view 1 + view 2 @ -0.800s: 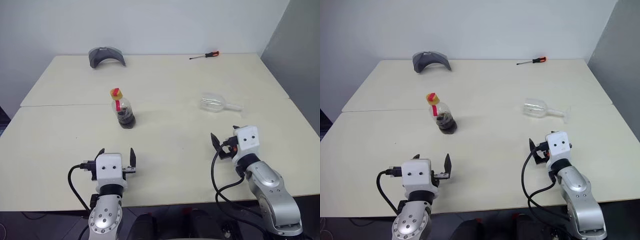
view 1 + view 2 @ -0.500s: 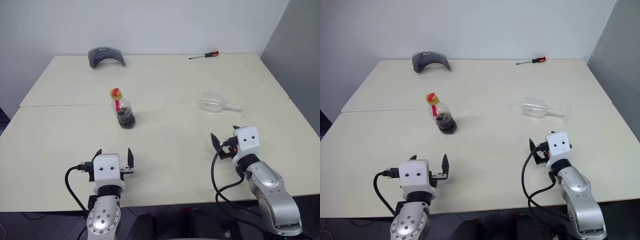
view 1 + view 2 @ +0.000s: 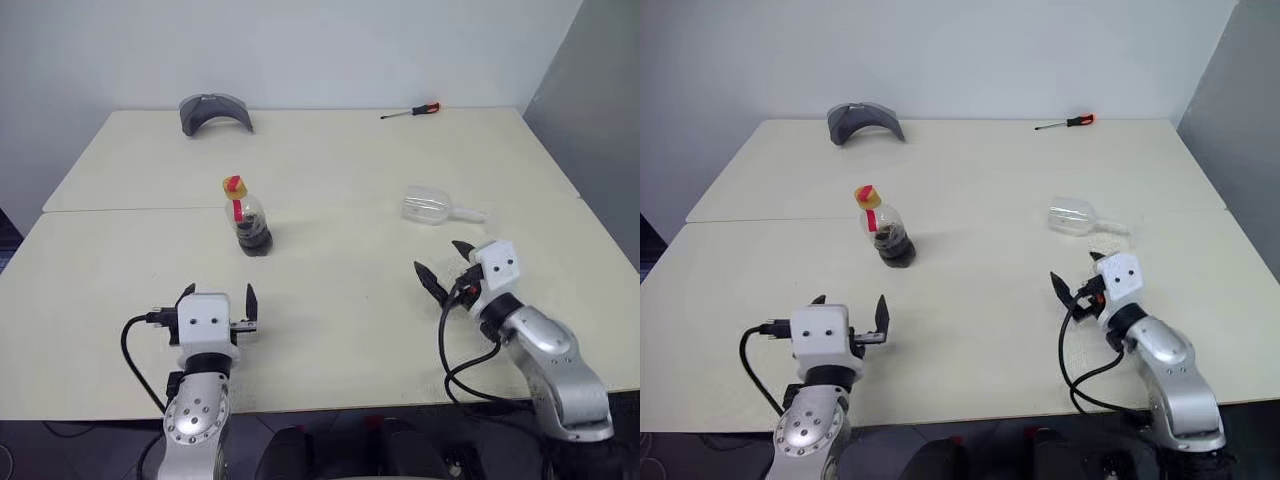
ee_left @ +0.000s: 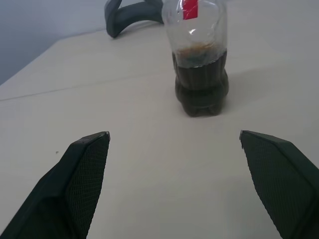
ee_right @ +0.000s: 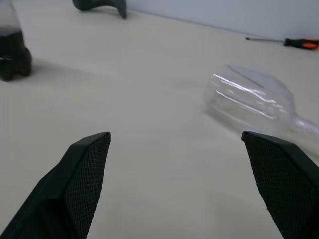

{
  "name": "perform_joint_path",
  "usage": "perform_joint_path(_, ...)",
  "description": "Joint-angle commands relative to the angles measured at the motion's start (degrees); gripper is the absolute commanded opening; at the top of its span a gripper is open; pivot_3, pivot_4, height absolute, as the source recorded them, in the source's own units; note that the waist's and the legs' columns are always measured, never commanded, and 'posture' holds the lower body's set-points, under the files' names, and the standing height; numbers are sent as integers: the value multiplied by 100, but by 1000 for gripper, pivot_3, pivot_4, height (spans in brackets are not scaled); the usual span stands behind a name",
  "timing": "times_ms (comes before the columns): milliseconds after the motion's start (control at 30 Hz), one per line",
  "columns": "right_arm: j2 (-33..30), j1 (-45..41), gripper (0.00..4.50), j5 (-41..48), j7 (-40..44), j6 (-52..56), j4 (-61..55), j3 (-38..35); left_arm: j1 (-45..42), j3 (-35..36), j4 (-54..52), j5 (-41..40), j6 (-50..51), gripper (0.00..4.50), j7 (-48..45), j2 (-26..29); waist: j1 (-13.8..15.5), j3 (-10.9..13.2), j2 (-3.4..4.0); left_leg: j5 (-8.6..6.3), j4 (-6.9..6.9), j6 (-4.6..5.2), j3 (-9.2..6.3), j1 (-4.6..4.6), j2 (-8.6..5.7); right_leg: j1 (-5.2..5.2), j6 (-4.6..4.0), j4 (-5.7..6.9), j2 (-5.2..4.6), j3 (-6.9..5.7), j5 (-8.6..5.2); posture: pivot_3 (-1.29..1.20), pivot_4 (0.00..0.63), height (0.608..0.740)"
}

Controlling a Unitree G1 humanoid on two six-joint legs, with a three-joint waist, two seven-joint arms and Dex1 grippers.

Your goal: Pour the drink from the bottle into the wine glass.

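We see the bottle [image 3: 245,213] standing upright on the worktop [image 3: 330,180], a little left of the middle, with the drink [image 4: 201,87] filling only its lower part. Its cap is yellow and red. The wine glass [image 3: 434,206] lies on its side at about 3 o'clock from the bottle, well apart from it, with its stem pointing to the right edge. Our left tool [image 3: 217,302] hovers at 6 o'clock from the bottle, wide and empty, facing it. Our right tool [image 3: 440,264] is near the glass, at about 6 o'clock from it, also wide and holding nothing. At 12 o'clock, far from the bottle, we see a grey curved object [image 3: 213,111], and a screwdriver [image 3: 410,110] at about 1 o'clock.
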Motion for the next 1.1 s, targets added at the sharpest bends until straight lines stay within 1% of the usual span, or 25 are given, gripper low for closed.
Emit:
perform_joint_path(33, -91, -255, 4500, 616, 654, -200, 104, -105, -223, 113, 56, -43, -205, 4465, -96, 153, 1, 0, 0, 0, 0, 0, -1, 1, 1, 0, 0, 0, 1, -1, 0, 0, 150, 740)
perform_joint_path(167, -154, -377, 4500, 1047, 1068, -105, 161, -90, -466, 245, 255, -180, -382, 4465, -259, 339, 6, 0, 0, 0, 0, 0, -1, 0, 2, 0, -1, 3, 0, 0, 0, 0, 150, 740)
perform_joint_path(333, -291, -644, 4500, 1383, 1575, -135, 336, -22, -748, 391, 537, -325, -443, 4465, -333, 458, 12, 0, 0, 0, 1, 0, -1, 1, 1, 0, -1, 7, -2, 0, 1, 0, 150, 740)
perform_joint_path(500, -362, -1062, 4500, 1472, 1892, -140, 647, 79, -1044, 404, 871, -359, -614, 4465, -361, 516, 16, 0, 0, 0, 1, 0, -1, 1, 1, 0, -2, 7, -2, 0, 1, 0, 150, 740)
perform_joint_path(633, -363, -1290, 4500, 1463, 1978, -144, 795, 138, -1351, 424, 1199, -632, -705, 4465, -500, 480, 24, 0, 0, 0, 4, 0, -2, 0, 1, 0, -2, 10, -4, -2, 1, 0, 150, 740)
perform_joint_path(967, -397, -1494, 4500, 1651, 2497, -133, 906, 299, -1868, 575, 2003, -897, -1080, 4465, -599, 552, 32, 0, 0, 1, 4, -1, -3, 0, 2, -1, -2, 12, -5, -3, 1, 0, 150, 740)
perform_joint_path(1100, -420, -1582, 4500, 1702, 2595, -89, 963, 330, -2135, 588, 2516, -987, -1309, 4465, -748, 661, 34, 0, 0, 1, 4, -1, -3, 0, 1, -1, -2, 12, -6, -4, 2, 0, 150, 740)
